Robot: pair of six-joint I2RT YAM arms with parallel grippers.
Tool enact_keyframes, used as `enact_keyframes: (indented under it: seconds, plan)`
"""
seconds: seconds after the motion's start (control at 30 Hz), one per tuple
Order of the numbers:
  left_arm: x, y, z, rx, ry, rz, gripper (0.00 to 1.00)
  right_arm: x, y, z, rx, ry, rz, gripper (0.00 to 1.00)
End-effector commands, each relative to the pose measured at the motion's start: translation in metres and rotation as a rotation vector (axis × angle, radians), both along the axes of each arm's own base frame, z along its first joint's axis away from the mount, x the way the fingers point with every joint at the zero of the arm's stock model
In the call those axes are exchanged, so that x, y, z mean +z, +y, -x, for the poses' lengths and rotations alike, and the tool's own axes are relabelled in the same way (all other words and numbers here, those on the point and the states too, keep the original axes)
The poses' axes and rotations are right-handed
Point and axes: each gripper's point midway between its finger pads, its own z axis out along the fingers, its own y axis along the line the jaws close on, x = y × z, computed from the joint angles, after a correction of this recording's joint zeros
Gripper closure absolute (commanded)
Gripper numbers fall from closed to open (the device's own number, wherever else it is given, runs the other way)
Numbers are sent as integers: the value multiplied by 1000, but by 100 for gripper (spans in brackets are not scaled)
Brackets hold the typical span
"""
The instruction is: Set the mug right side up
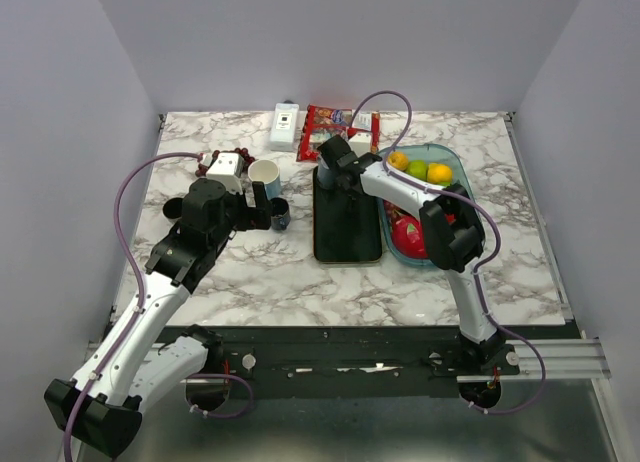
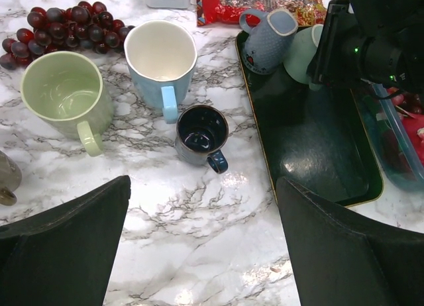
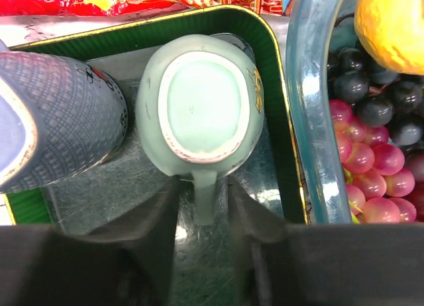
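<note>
Left gripper (image 2: 202,190) is spread wide and empty, hovering short of the upright pale green ceramic mug (image 2: 63,94), light blue mug (image 2: 160,57) and small dark blue mug (image 2: 201,134); standing clear, I'd guess. Right gripper (image 3: 202,193) straddles the handle of the base-up pale mint ceramic mug (image 3: 205,107), which sits just ahead of its fingers on the dark rectangular tray (image 1: 345,232). Slim gaps show each side, so it isn't pinching yet; a handle grip should let the wrist roll it.

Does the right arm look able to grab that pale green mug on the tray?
Probably yes: the right gripper straddles the handle of the pale green mug, nothing in between.
</note>
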Motion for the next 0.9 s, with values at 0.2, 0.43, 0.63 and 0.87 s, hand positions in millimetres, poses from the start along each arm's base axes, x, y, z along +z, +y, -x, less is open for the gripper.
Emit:
enact_keyframes:
  seconds: [0.2, 0.43, 0.63, 0.87]
  plan:
    - [3, -4, 1, -34, -20, 13, 1, -3, -4, -10, -3, -18, 20, 99]
    - [5, -10, 3, -64, -20, 35, 1, 23, -9, 4, -7, -48, -39, 99]
    - [9, -23, 8, -130, -27, 83, 1, 73, -9, 40, 61, -89, -199, 100]
    - [19, -41, 15, -215, -28, 162, 1, 145, 3, 100, 243, -158, -498, 99]
